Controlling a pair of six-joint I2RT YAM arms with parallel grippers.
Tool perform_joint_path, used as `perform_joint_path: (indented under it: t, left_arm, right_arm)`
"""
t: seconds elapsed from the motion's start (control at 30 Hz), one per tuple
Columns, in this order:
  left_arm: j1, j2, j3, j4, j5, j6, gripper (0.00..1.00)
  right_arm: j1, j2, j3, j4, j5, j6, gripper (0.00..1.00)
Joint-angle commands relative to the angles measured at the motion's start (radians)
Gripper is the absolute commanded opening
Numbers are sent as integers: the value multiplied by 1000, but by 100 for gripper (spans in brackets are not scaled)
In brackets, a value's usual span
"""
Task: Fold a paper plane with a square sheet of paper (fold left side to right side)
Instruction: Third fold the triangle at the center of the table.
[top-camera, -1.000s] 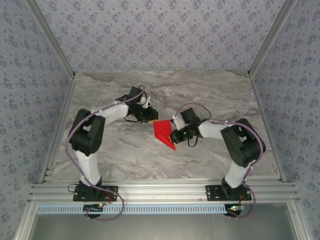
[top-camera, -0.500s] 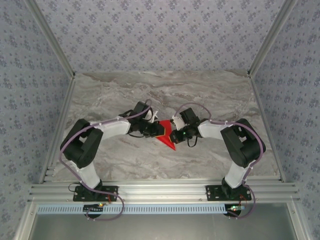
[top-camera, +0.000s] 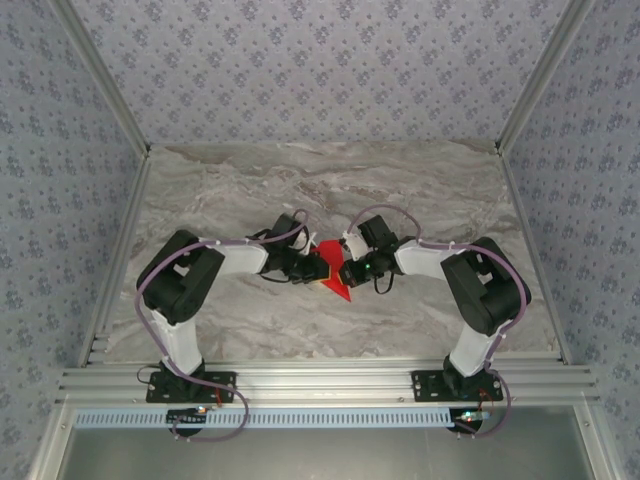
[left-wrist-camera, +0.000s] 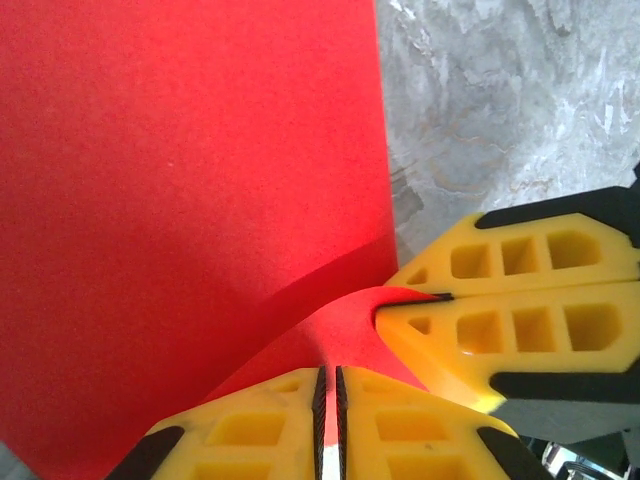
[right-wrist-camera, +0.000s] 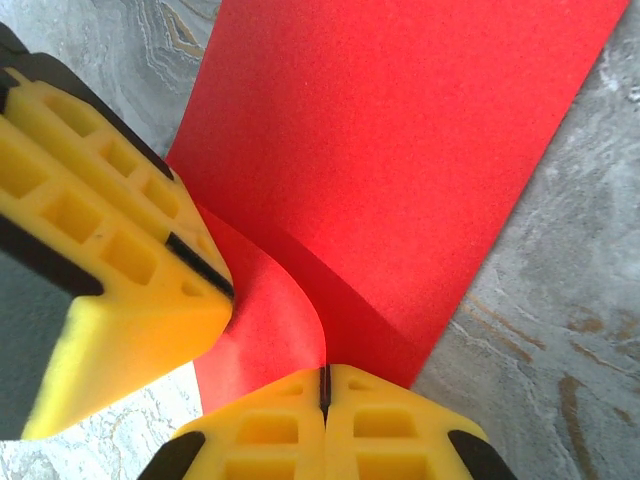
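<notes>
The left arm (top-camera: 235, 262) and right arm (top-camera: 428, 258) are alike: smooth white tubular links between bulky black joint housings. A thin lilac cable (top-camera: 377, 209) loops along the outside of each, and each stands on a flat black base plate (top-camera: 190, 385). The left gripper (left-wrist-camera: 328, 375) and right gripper (right-wrist-camera: 324, 372) have bright yellow fingers (right-wrist-camera: 260, 430) moulded with rectangular pockets and edged with thin black strips.
</notes>
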Motion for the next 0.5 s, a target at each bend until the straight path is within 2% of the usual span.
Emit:
perform_joint_path:
  t: [0.0, 0.23, 0.47]
  left_arm:
    - [-7, 30, -9, 25, -27, -2, 13]
    - [-6, 57, -29, 12, -52, 5, 12]
    - [-7, 60, -60, 8, -69, 3, 11]
  right_arm:
    - [12, 28, -6, -112, 42, -19, 0]
    - [4, -10, 36, -140, 34, -14, 2]
    - [-45, -119, 121, -221, 80, -1, 29]
